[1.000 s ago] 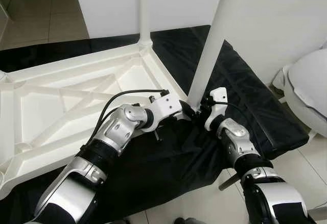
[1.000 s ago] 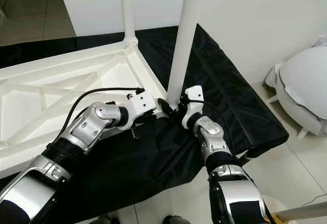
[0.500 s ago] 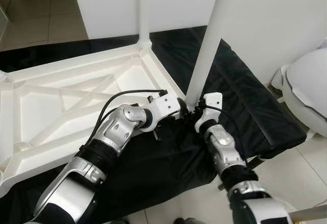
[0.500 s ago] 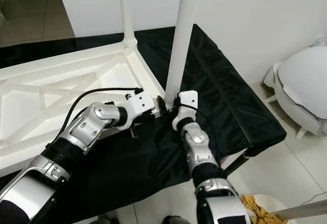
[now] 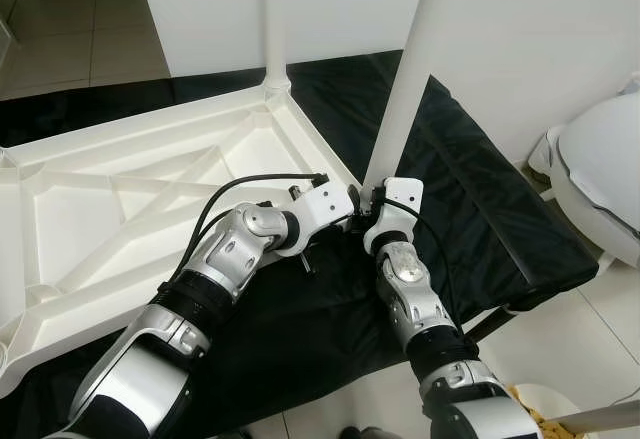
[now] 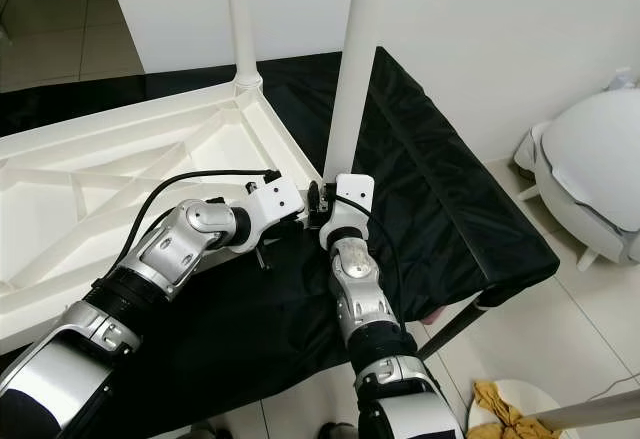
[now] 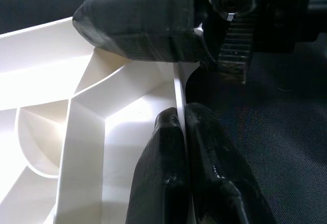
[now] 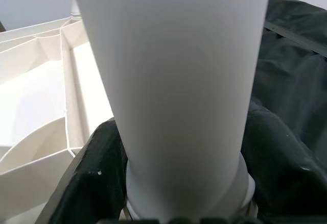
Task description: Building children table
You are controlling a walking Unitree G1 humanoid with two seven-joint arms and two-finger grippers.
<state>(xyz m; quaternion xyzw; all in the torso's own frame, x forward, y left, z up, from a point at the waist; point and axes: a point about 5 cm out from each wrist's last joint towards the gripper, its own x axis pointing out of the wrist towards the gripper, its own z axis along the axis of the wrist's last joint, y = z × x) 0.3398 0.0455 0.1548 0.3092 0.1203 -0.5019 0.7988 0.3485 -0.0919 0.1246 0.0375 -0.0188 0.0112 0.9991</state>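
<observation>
The white plastic children's table (image 5: 150, 189) lies upside down on a black cloth (image 5: 480, 199). One white leg (image 5: 272, 19) stands upright at its far corner. A second leg (image 5: 400, 99) stands at the near right corner. My left gripper (image 5: 350, 214) is at that corner, shut on the table's rim (image 7: 176, 86), one finger (image 7: 143, 25) on each side. My right gripper (image 5: 378, 204) sits at the foot of the near leg (image 8: 173, 81), its dark fingers (image 8: 87, 183) closed around the leg's base. The two grippers almost touch.
A white wall rises close behind the table. A white lidded tub (image 5: 605, 169) stands on the floor at the right. A black strut (image 6: 455, 319) props the cloth-covered platform, with a yellow rag (image 6: 500, 399) in a round white container beside it.
My right forearm has swung leftward around the near leg's foot, from right of it to straight below it. The left arm has stayed put at the corner.
</observation>
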